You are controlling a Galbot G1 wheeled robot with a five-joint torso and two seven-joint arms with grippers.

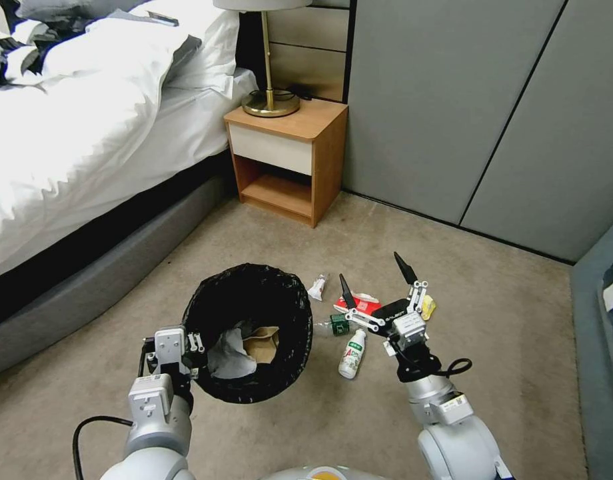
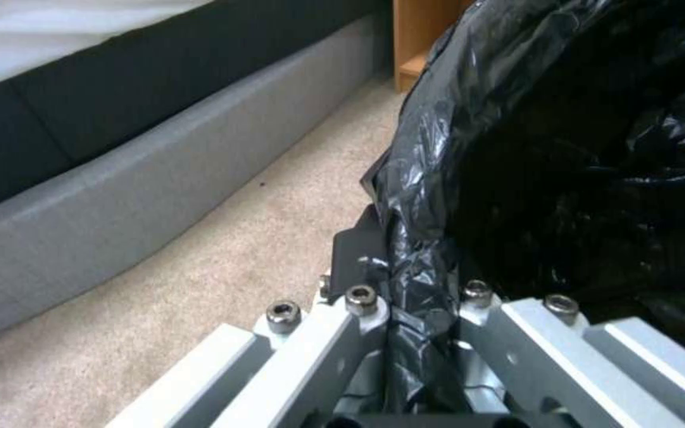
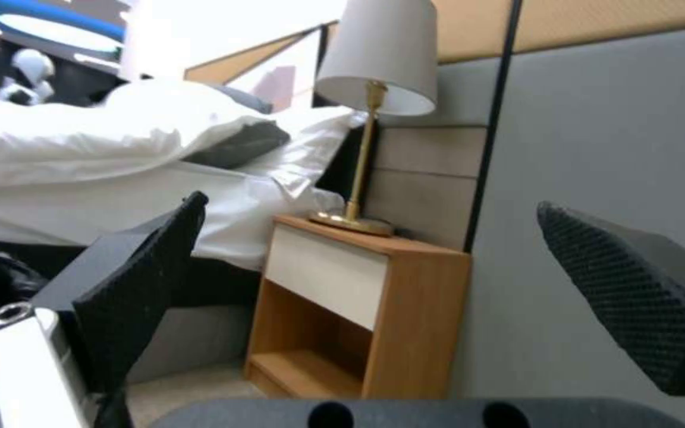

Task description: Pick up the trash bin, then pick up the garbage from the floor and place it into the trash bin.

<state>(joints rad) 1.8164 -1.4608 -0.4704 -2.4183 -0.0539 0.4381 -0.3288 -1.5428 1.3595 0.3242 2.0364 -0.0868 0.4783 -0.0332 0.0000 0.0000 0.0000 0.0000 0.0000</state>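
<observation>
The left hand [image 1: 194, 347] is clamped on the rim of the small round trash bin with the crinkled black bag [image 1: 253, 313], holding it over the beige carpet floor [image 1: 453, 267]. Crumpled tan paper [image 1: 261, 343] lies inside. The right hand [image 1: 380, 283] is spread wide apart above the white bottle [image 1: 352, 353] and red-white packet [image 1: 363, 303].

Beige carpet [image 1: 266, 433], white bed [image 1: 73, 127], wooden nightstand [image 1: 290, 160], brass lamp [image 1: 270, 100], grey wall panels [image 1: 453, 100]
</observation>
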